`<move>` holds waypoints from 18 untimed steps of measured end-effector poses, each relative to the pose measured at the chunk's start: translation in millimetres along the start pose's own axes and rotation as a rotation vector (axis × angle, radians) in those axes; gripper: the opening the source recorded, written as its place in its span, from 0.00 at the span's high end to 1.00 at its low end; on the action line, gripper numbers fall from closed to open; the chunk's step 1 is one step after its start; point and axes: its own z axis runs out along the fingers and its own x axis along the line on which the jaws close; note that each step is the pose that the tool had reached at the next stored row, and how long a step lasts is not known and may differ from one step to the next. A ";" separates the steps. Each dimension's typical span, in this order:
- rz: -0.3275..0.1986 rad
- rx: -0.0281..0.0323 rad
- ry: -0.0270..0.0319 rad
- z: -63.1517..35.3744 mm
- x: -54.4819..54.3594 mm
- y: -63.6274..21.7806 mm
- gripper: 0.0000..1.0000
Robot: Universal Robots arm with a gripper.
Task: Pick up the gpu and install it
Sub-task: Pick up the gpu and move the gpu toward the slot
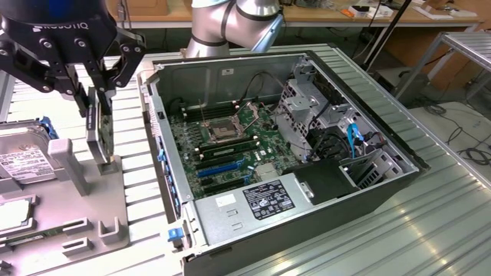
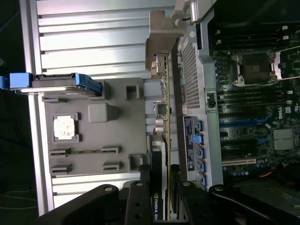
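Grey ribbed metal table (image 1: 429,230), slats running across the whole work area. On it sit an open black case (image 1: 383,190), side panel off and board (image 1: 230,144) exposed, and on the exterior view's left a grey moulded tray (image 1: 100,201) just beside the case.

The gpu (image 1: 98,129) hangs upright on edge above the tray, between the case wall and a silver labelled drive (image 1: 23,164) with blue clips. Its lower edge is clear of the slot blocks in the tray.

The gripper (image 1: 94,103) is over the gpu, with a finger on each face of the card. It looks clamped on the gpu. In the wrist view the card (image 2: 164,140) is edge-on with the black fingers (image 2: 140,197) tight against both sides.

Room behind: wooden benches (image 1: 322,14) with clutter, and black cables (image 1: 475,152) on the pale floor at the exterior view's right.
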 end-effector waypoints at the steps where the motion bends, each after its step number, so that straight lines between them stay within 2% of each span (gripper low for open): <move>1: 0.000 0.0000 -0.0001 0.1 -0.7 0.0 0.73; 18: 0.000 0.0001 0.0001 0.3 -11.5 0.9 0.73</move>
